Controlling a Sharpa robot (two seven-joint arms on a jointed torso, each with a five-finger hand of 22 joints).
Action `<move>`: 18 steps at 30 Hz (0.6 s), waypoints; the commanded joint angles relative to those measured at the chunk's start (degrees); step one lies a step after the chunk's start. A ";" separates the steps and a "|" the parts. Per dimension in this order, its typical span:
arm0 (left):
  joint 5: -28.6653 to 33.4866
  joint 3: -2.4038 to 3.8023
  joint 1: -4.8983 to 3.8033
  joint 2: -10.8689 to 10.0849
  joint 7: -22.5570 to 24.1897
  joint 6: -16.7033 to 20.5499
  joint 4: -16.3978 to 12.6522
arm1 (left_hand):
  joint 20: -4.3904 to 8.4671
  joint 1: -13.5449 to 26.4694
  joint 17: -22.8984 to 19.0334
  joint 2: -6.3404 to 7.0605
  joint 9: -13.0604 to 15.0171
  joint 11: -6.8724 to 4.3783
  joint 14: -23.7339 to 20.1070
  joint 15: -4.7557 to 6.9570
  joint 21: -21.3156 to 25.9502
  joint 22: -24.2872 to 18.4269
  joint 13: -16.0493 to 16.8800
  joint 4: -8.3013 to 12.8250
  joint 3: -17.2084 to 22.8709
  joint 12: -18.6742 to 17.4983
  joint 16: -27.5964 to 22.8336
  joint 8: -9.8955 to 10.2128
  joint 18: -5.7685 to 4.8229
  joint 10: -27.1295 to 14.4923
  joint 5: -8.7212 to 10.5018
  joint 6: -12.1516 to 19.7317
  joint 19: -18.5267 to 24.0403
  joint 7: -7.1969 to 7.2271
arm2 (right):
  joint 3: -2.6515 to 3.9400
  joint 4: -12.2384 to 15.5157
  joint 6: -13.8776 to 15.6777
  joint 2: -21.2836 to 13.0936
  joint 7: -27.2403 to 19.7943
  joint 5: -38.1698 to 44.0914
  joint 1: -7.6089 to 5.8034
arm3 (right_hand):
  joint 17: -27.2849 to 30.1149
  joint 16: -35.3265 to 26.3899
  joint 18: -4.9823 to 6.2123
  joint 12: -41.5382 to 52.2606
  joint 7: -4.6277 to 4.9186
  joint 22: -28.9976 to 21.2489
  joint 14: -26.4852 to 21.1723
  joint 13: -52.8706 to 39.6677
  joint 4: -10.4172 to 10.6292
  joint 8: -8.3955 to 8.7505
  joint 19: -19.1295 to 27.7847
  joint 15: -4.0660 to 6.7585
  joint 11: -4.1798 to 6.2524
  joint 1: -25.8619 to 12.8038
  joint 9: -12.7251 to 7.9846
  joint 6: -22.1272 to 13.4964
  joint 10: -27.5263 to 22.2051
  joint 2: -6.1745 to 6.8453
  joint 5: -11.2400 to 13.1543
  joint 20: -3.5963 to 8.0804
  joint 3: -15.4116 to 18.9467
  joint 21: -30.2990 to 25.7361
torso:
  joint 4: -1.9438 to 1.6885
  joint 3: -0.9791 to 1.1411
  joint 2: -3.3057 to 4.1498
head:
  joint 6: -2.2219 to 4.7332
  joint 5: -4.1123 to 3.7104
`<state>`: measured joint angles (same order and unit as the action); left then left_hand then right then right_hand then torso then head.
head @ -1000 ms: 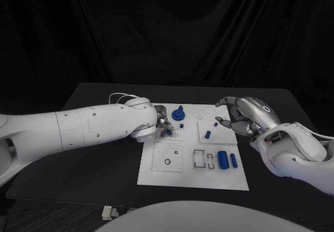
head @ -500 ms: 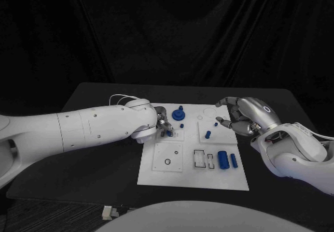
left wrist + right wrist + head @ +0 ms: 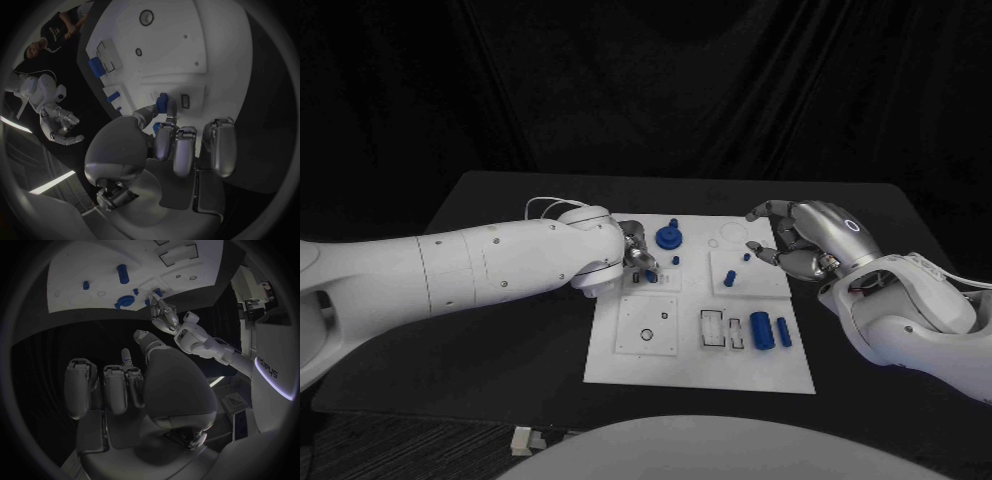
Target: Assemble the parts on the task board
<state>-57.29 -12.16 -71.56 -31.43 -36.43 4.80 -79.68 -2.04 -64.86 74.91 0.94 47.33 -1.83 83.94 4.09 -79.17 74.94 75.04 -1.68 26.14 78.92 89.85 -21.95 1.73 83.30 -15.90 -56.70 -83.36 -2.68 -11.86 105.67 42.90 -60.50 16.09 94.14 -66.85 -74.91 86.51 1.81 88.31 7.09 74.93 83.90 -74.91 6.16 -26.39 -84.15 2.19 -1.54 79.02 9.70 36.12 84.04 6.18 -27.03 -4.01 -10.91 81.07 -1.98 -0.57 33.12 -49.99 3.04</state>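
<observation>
A dark bench (image 3: 502, 200) stands in front of me, and its far corners are round. Behind it hangs a black cloth (image 3: 646, 80) with soft folds, and it covers the whole back of the room. Below the near edge of the bench I see dark floor (image 3: 430, 440) with a small pale thing (image 3: 525, 438) lying on it.
</observation>
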 commanded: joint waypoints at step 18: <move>0.10 -0.07 0.35 0.21 0.97 -0.30 0.11 | -0.09 0.98 14.66 0.27 0.23 -0.18 5.78 0.32 0.53 11.47 3.22 -2.15 -1.27 -0.30 -0.11 0.27 0.98 -0.53 1.73 -0.36 0.37 0.75 | 0.03 0.03 0.87 -0.15 -0.09 0.15 0.12 | -7.87 -0.25 0.63 -0.21 0.02 11.66 4.45 -12.66 0.18 -0.39 -1.23 0.47 0.26 0.50 -0.06 -0.03 4.33 0.02 -0.29 0.40 -0.29 -0.23 | 0.00 0.00 -0.01 | -0.01 0.10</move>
<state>-57.31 -12.23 -71.39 -31.35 -36.14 4.88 -79.56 -2.04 -64.28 74.91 1.09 47.60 -2.02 83.94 4.09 -78.95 74.93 75.04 -3.50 24.93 78.92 89.85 -21.74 1.73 83.11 -14.35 -56.70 -83.37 -2.68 -11.86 105.67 42.93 -60.55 16.05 94.11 -66.84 -74.91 86.51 1.81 88.31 7.09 74.91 83.90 -74.91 6.16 -26.39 -84.15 2.19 -1.54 79.02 9.71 36.12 84.04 6.18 -27.03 -4.01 -10.91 81.07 -1.99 -0.57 33.11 -49.99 3.09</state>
